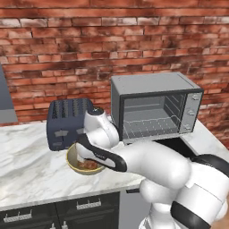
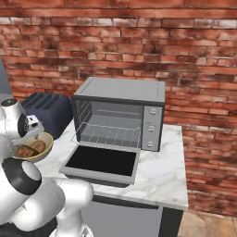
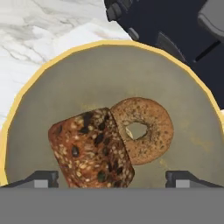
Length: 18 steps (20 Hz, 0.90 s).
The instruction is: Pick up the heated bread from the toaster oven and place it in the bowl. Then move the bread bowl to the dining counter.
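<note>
The heated bread (image 3: 89,151), a chunky seeded brown piece, lies in the yellowish bowl (image 3: 52,100) and leans against a bagel (image 3: 151,127). My gripper (image 3: 111,178) hangs open right above the bowl. Its two fingertips (image 3: 41,179) stand wide apart on either side of the bread, with a gap on the right side. From the left base view, my hand dips into the bowl (image 1: 70,162) in front of the blue toaster. The toaster oven (image 1: 154,107) stands with its door (image 2: 102,162) dropped open and its rack bare. The dining counter is out of view.
A dark blue slot toaster (image 1: 67,120) sits just behind the bowl (image 2: 48,143), against the brick wall. The bowl rests on a white marble counter (image 1: 31,170) over dark cabinets. The oven's open door stops short of the counter's front edge.
</note>
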Available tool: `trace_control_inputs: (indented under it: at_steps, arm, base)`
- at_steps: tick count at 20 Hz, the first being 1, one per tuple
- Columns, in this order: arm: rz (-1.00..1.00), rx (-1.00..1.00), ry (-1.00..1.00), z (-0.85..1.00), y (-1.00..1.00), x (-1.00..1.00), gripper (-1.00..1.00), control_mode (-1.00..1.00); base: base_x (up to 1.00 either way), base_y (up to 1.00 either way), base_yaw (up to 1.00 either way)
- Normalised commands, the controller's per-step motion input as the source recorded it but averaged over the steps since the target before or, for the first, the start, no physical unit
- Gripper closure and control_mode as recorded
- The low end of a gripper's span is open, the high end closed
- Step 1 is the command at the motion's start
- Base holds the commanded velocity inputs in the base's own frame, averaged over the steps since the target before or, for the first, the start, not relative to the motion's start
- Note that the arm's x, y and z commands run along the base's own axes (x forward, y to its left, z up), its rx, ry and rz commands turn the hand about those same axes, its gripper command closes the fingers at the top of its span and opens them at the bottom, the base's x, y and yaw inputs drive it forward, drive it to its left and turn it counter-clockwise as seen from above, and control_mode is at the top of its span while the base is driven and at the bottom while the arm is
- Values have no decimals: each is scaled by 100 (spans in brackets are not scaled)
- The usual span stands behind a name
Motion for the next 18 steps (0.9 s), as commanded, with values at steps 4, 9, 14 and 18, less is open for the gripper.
trace_control_inputs:
  at_steps: [4, 9, 14, 18]
  arm:
    - [5, 0, 0, 15, 0, -86, -100, -100]
    - [-7, 5, -1, 1, -26, -62, -100, -100]
    - [-43, 28, 0, 10, -63, -1, -100, -100]
    - [-51, 30, 3, 20, -57, 4, -100, -100]
  base:
    - [0, 0, 0]
    - [0, 0, 0]
    - [0, 0, 0]
    - [0, 0, 0]
